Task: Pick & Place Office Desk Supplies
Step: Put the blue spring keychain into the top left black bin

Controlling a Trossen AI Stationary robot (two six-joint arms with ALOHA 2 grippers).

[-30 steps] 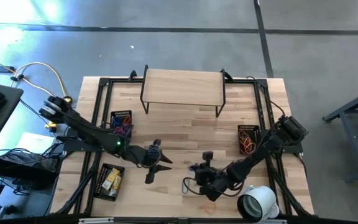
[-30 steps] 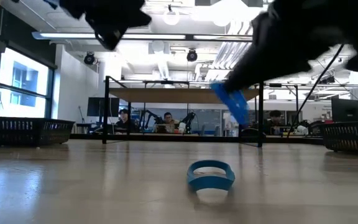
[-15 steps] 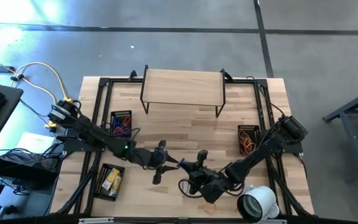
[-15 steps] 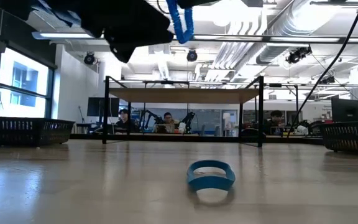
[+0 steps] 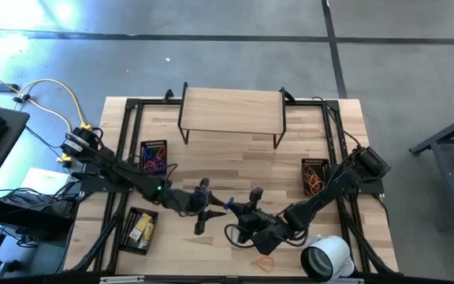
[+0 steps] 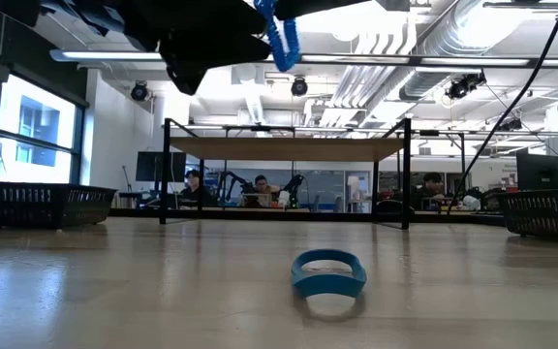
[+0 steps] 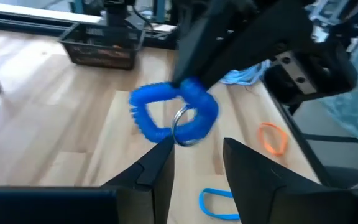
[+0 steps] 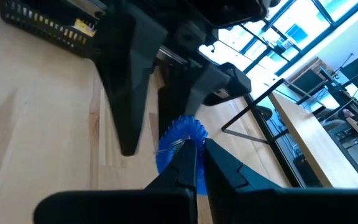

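Observation:
A blue coiled loop [image 7: 163,109] with a silver ring [image 7: 183,128] hangs in the air over the table's middle, with my right gripper [image 8: 197,163] shut on it. My left gripper [image 7: 194,163] stands open just in front of it, level, one fingertip [image 7: 161,152] close by the ring. In the high view the two grippers face each other [image 5: 203,207] [image 5: 243,210] with the coil [image 5: 228,204] between them. A flat blue band [image 6: 328,273] lies on the table below. My right gripper pinches the coiled loop's far side [image 7: 192,88] between its two shut fingers, coming nearly level from the table's right. The loop is lifted clear of the table and hangs before the fingers, the ring at its lower end. Whether my left gripper touches the ring, I cannot tell.
Black mesh baskets stand at the left [image 5: 154,156], front left [image 5: 139,229] and right [image 5: 315,176]. A wooden riser shelf [image 5: 231,110] stands at the back, a large white tape roll [image 5: 325,256] at the front right. An orange band [image 7: 272,137] lies on the table.
My right gripper has risen and tipped up with the blue coiled loop, carrying it high above the table toward my left gripper. My left gripper has come a little toward the right gripper and down, its fingers still apart. The flat blue band has stayed where it lay.

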